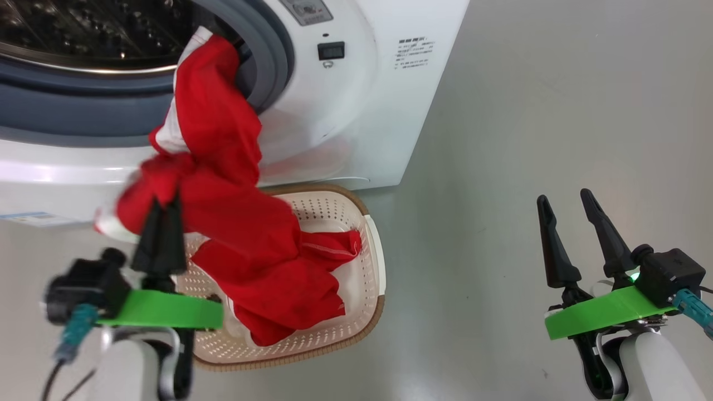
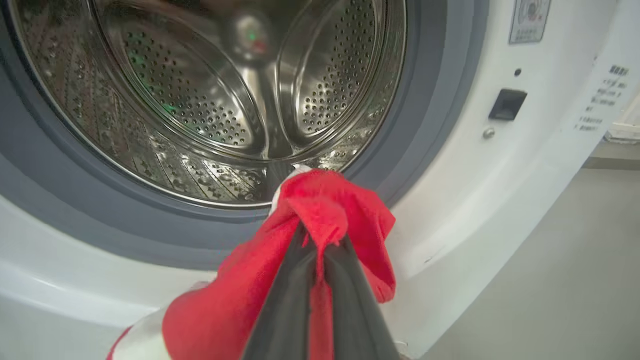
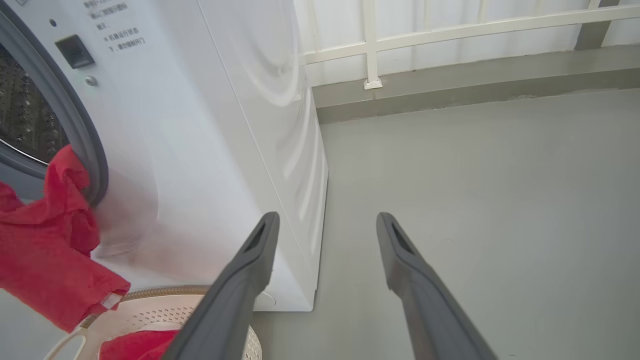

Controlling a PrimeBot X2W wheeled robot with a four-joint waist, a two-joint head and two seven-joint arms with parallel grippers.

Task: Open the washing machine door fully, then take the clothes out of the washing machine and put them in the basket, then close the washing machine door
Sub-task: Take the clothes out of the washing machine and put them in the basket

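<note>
Clamping left gripper (image 1: 164,205) on bright red fabric clothes (image 1: 223,167) above cream perforated plastic basket (image 1: 374,248) to drag them from white washing machine (image 1: 356,122); holding right gripper (image 1: 565,199) parted, aside.

Nothing can be read with certainty. The washer (image 1: 362,139) carries a block of small dark print (image 1: 415,53) on its white front, right of the black slot (image 1: 331,51). In the right wrist view the print looks like lines of Chinese characters, too small to make out. A grey sticker (image 2: 529,19) with a round sign sits above the slot. A pale, blue-edged label (image 1: 33,219) low on the front is blurred.
</note>
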